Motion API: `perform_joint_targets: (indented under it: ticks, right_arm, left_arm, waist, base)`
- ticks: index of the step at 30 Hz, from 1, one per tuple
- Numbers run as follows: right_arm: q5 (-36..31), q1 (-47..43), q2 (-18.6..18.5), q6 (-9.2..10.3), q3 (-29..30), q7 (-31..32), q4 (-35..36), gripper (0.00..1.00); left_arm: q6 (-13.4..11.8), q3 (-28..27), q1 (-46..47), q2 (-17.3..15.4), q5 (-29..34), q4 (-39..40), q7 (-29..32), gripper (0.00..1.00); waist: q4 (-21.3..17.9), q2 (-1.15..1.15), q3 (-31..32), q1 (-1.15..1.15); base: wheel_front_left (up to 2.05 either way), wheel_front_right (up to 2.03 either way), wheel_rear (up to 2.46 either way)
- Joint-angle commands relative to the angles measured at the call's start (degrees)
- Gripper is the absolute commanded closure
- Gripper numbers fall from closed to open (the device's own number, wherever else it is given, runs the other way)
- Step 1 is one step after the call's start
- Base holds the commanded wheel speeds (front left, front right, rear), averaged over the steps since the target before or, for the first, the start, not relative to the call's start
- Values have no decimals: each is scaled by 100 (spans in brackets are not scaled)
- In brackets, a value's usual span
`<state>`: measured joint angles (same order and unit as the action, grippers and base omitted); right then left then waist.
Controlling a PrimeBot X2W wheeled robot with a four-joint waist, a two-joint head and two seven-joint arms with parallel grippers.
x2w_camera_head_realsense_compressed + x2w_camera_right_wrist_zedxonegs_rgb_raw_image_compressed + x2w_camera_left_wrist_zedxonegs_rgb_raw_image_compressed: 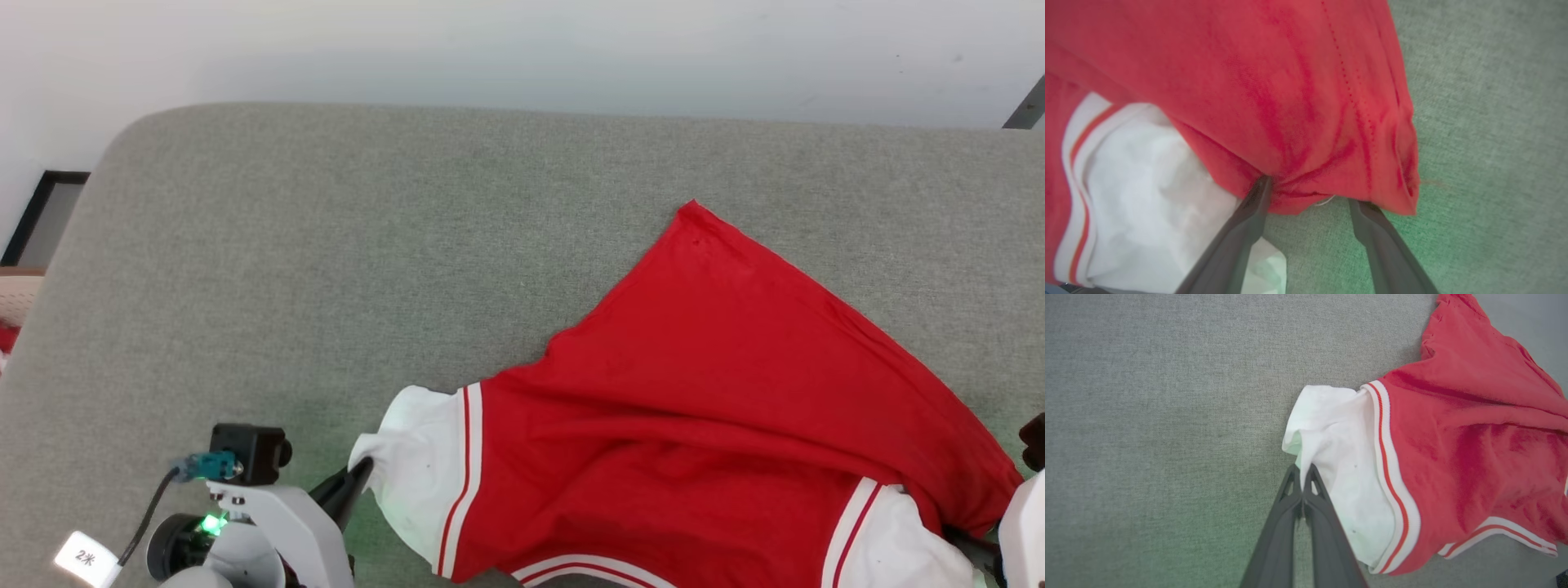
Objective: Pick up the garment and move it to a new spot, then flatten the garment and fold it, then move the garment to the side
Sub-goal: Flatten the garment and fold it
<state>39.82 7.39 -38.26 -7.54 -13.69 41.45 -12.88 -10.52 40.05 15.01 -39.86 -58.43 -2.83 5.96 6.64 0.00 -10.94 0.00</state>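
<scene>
- Left wrist view: my left gripper (1302, 473) clamped the jersey's (1474, 437) white sleeve (1339, 449).
- Right wrist view: my right gripper (1310, 192) gaped, red hem (1331, 171) over fingertips (1255, 200).

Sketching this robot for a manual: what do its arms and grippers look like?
The left gripper has long, dark grey, tapering jaws with triangular cut-outs; the right gripper matches. The left wrist is pale, with black camera, teal plug, black cable, green light, white tag.

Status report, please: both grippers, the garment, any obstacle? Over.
Left gripper shut on garment, white sleeve edge. Right gripper open, red hem at its tips. Garment rumpled, unfolded, on gray surface. No obstacle seen.
</scene>
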Motion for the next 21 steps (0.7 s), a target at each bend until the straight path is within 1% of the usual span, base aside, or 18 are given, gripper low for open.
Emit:
perform_joint_targets:
  ticks: [1, 5, 9, 11, 13, 16, 19, 21]
  right_arm:
    - [17, -378, 79, 9, -97, 175, -55, 0]
    - [-16, -367, -47, 7, 247, 215, 662, 0]
    - [-186, -269, -33, 7, 597, 141, 1562, 0]
    - [-329, -136, -10, 6, 612, 77, 1959, 0]
    - [-491, 133, -24, 7, 513, -69, 2208, 0]
    - [-747, 628, -32, 7, 227, -370, 2203, 0]
    - [-949, 1304, -41, 7, -143, -691, 1820, 0]
    - [-1037, 1755, -40, 7, -452, -908, 1408, 0]
  left_arm:
    - [12, -5, -52, 0, -48, -6, -38, 100]
    - [3, 11, -115, -10, -42, 20, -46, 100]
    - [-7, 35, -130, -13, -25, 68, -48, 100]
    - [-8, 65, -112, 12, 4, 91, -36, 100]
    - [19, 103, -55, 56, 33, 105, -22, 100]
    - [89, 165, 47, 132, 66, 74, 0, 100]
    - [173, 247, 174, 246, 118, -3, 35, 100]
    - [243, 318, 275, 336, 163, -68, 65, 100]
  waist:
    - [-19, 0, 54, 0]
    - [-1, 0, 128, 0]
    - [73, 0, 185, 0]
    - [137, 0, 183, 0]
    - [219, 0, 159, 0]
    - [387, 0, 105, 0]
    - [599, 0, 38, 0]
    - [755, 0, -8, 0]
  base:
    - [0, 0, 0]
    - [0, 0, 0]
    - [0, 0, 0]
    - [0, 0, 0]
    - [0, 0, 0]
    - [0, 0, 0]
    - [0, 0, 0]
    - [0, 0, 0]
